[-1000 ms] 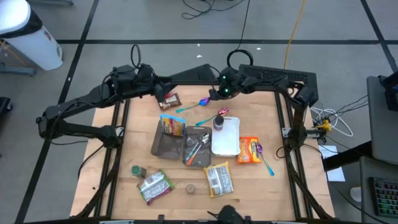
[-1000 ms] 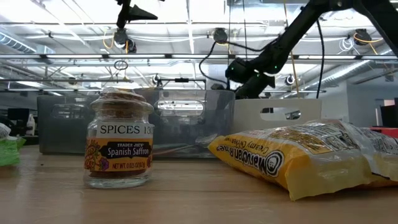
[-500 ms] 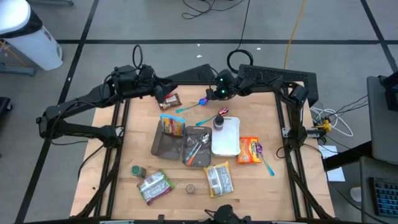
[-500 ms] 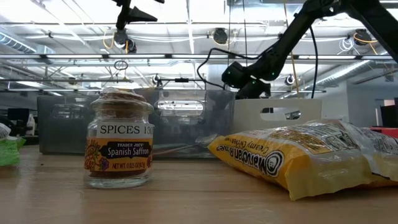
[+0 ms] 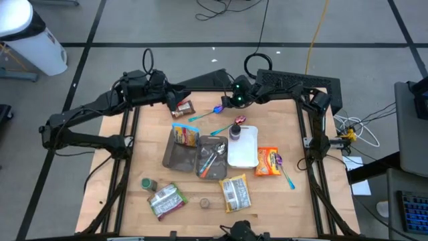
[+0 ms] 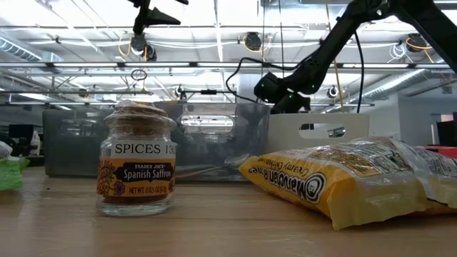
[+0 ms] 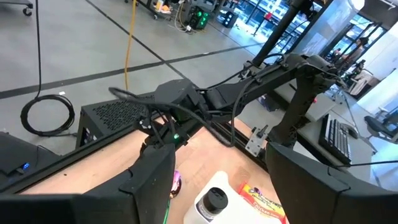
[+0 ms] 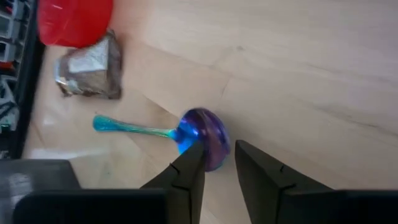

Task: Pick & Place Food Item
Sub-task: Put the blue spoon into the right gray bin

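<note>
The right gripper [image 8: 214,163] hangs low over the far part of the surface [image 5: 267,127], its jaws narrowed to a small gap on either side of the purple bowl of a spoon [image 8: 186,132]. The bowl sits between the jaw tips, and whether they already pinch it cannot be told. The spoon's teal handle runs away from the jaws along the surface, toward a brown packet [image 8: 90,67] that lies beyond the handle's end, with a red object [image 8: 73,18] just past it.

In the high view the same spoon [image 5: 206,113] lies directly beneath the right gripper [image 5: 229,102]. The left gripper [image 5: 175,100] hovers high above the surface, jaws released and spread wide, nothing between them. Nearer the front stand a spice jar [image 6: 137,160] and a yellow noodle bag [image 6: 350,178], well apart from both sets of jaws.
</note>
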